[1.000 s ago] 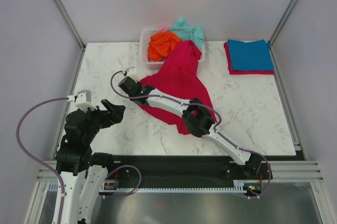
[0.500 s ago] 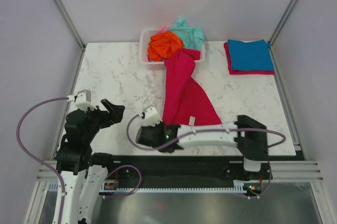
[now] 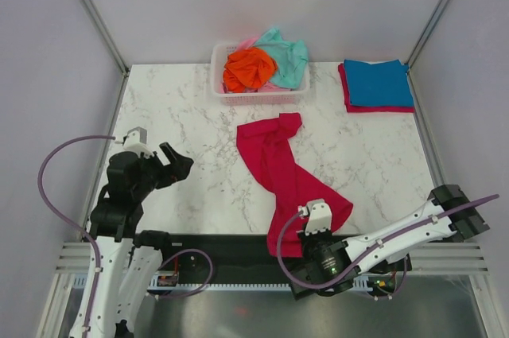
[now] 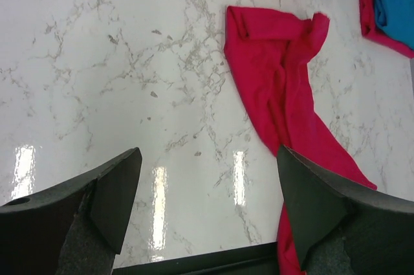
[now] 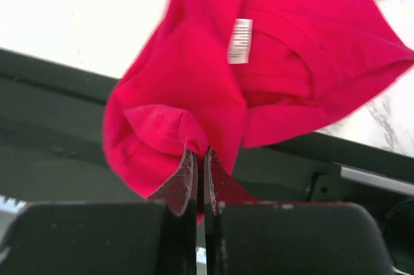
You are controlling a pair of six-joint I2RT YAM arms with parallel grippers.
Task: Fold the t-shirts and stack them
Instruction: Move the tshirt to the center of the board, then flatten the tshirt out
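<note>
The crimson t-shirt [image 3: 280,165] lies unfolded and twisted into a long rumpled band on the marble table [image 3: 175,107]. It runs from just in front of the basket [image 3: 262,99] down to the near edge, where its lower end droops over the black rail. My right gripper [image 5: 202,156] has its fingers pressed together on a fold of hemmed edge there. A white label [image 5: 240,41] shows on the cloth just beyond. My left gripper [image 4: 208,158] hangs over bare marble to the left of the shirt, fingers spread wide and holding nothing.

An orange t-shirt [image 3: 248,67] and a mint-teal t-shirt [image 3: 285,56] are bunched in the basket. A blue t-shirt [image 3: 377,81] lies folded at the far right on a red one, of which only the edges show.

From above, my right wrist hides the pinch itself. In the right wrist view the shirt's far end is cut off and its right edge is blurred.
</note>
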